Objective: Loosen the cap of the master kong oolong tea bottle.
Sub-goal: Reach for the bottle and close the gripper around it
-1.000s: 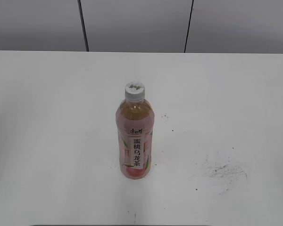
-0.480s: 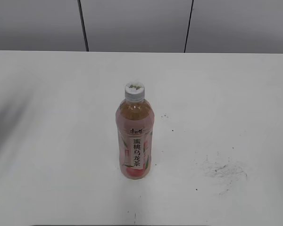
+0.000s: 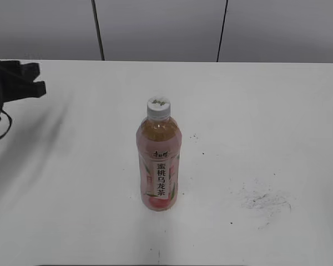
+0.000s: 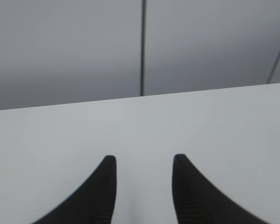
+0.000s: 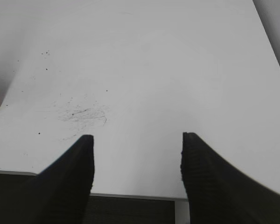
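Because nothing has touched it yet, the master kong oolong tea bottle (image 3: 159, 166) stands upright and alone near the front middle of the white table (image 3: 277, 111), its label strip facing the exterior camera, which leaves both flanks free for an arm to come in. The cap (image 3: 159, 107) sits square on the neck, apparently fully screwed down, so the task looks unstarted.

To the bottle's right, a patch of dark scuff marks (image 3: 263, 202) smudges the tabletop; the same smudge shows in the right wrist view ahead of the right gripper (image 5: 137, 158), whose jaws stand wide apart over the table's near edge with nothing between them. That arm does not show in the exterior view, probably parked high and waiting.

Farther back, at the left edge, the left gripper (image 3: 30, 80) hangs above the table, well apart from the bottle. Its wrist view shows its jaws partly spread and empty, pointing across bare table toward the grey wall panels (image 4: 200, 46).

Compared with the frames of a second and half a second ago, the left arm is the one new thing: it was out of the exterior view then. The bottle has not shifted.
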### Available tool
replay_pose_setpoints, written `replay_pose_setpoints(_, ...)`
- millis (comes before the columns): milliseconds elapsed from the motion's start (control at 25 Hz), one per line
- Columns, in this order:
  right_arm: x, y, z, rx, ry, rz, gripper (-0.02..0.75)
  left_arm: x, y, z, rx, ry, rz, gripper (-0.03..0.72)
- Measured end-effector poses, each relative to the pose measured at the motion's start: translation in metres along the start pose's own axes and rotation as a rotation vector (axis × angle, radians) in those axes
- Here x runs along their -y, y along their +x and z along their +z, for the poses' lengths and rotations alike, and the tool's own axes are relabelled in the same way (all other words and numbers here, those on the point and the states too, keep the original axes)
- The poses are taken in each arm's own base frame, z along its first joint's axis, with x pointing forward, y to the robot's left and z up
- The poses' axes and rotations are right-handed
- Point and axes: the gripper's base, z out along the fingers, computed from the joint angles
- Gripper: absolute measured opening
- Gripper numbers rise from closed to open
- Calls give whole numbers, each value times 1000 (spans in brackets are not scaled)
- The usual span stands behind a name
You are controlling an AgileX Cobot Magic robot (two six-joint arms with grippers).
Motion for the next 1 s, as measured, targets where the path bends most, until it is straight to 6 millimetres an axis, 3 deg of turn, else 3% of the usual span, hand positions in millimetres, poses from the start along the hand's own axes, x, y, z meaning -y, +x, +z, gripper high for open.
replay_pose_setpoints(200, 0, 0, 0, 0, 0, 0, 447, 23, 12, 10, 82, 260, 47, 249)
replay_pose_setpoints(440, 0, 0, 0, 0, 0, 0, 447, 50, 12, -1, 148, 592, 7, 268)
replay_pose_setpoints(560, 0, 0, 0, 0, 0, 0, 447, 60, 14, -10, 134, 736, 1, 349)
replay_pose_setpoints(760, 0, 0, 0, 0, 0, 0, 447, 71, 22, -20, 76, 905, 75, 599)
replay_pose_setpoints(1000, 0, 0, 0, 0, 0, 0, 447, 79, 31, -29, 7, 1031, 146, 642)
